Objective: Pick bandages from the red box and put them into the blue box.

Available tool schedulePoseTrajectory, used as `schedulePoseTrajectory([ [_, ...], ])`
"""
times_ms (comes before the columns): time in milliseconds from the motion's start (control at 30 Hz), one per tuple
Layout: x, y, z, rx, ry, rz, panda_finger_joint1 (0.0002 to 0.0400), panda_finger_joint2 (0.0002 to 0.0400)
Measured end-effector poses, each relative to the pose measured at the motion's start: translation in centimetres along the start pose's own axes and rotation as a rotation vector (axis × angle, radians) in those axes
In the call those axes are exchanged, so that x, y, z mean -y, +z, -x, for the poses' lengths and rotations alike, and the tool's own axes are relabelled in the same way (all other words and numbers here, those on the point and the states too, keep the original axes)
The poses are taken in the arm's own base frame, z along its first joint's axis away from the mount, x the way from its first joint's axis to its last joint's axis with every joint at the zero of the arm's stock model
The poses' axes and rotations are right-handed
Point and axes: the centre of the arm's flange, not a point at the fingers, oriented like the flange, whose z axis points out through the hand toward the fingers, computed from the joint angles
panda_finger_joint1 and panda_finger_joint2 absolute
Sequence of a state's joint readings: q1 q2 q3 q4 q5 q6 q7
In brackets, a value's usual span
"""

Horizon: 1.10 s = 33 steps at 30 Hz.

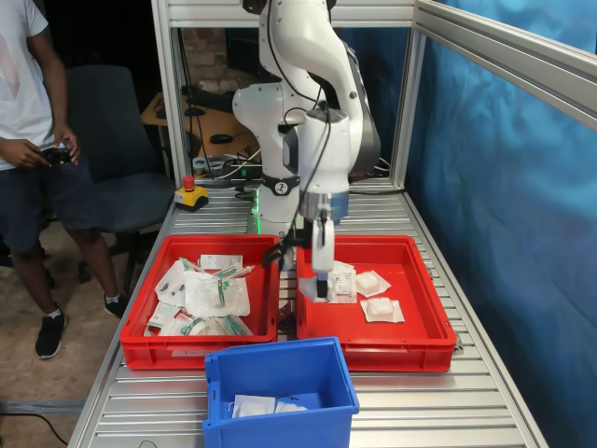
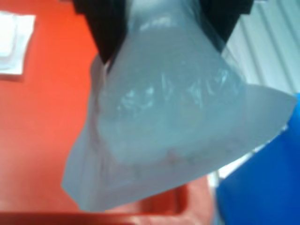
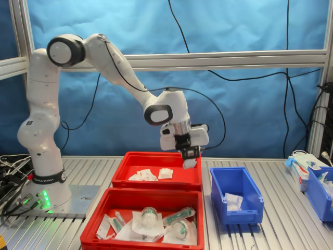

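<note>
— What do we see, biggest things first?

— The ribbed metal table (image 1: 448,411) carries everything. The white arm (image 3: 109,57) stands at one end of it and reaches out over the red box (image 1: 424,313). Beside that box, across a narrow gap, sits a second red tray (image 1: 140,341) heaped with green-marked packets (image 1: 216,294). The blue box (image 1: 322,378) stands on the table just beyond the near walls of both trays in the first exterior view, about where the gap between the two is.

— And the gripper?

— We see the gripper (image 3: 189,154) clamped on one bandage (image 3: 189,163), its dark fingers (image 2: 105,33) pinching the clear wrap at the top. In the second exterior view the packet hangs above the red box, just short of its wall on the blue box's side. In the wrist view it fills most of the picture, so we see little beneath it.

— Where are the other bandages?

— A few loose bandages (image 1: 378,297) lie on the red box's floor, and some white packets (image 3: 232,201) already lie in the blue box.

— Anything in the way?

— We see open air between the held packet and the blue box. A yellow emergency stop button (image 1: 190,194) sits near the arm's base, a person (image 1: 33,159) stands off the table at the first exterior view's left, and another blue bin (image 3: 320,190) stands at the far table end in the second exterior view.
</note>
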State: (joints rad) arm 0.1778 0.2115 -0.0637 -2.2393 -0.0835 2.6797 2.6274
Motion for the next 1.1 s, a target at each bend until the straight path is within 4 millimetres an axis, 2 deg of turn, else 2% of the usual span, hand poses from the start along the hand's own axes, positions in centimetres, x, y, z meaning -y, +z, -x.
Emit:
schedulePoseTrajectory([
  [200,2.2,-2.4,-0.4,0.030,0.034,-0.035,0.0085,0.0085],
  [300,4.5,-4.1,-0.3,0.048,0.057,-0.063,0.0085,0.0085],
  [500,7.4,-6.3,0.1,0.047,0.084,-0.086,0.0085,0.0085],
  [667,11.1,-9.9,1.5,0.058,0.114,-0.121,0.0085,0.0085],
  [767,12.8,-11.4,2.4,0.071,0.125,-0.145,0.0085,0.0085],
  [933,14.7,-12.2,3.5,0.080,0.135,-0.173,0.0085,0.0085],
  [1100,15.9,-11.9,4.3,0.077,0.137,-0.188,0.0085,0.0085],
])
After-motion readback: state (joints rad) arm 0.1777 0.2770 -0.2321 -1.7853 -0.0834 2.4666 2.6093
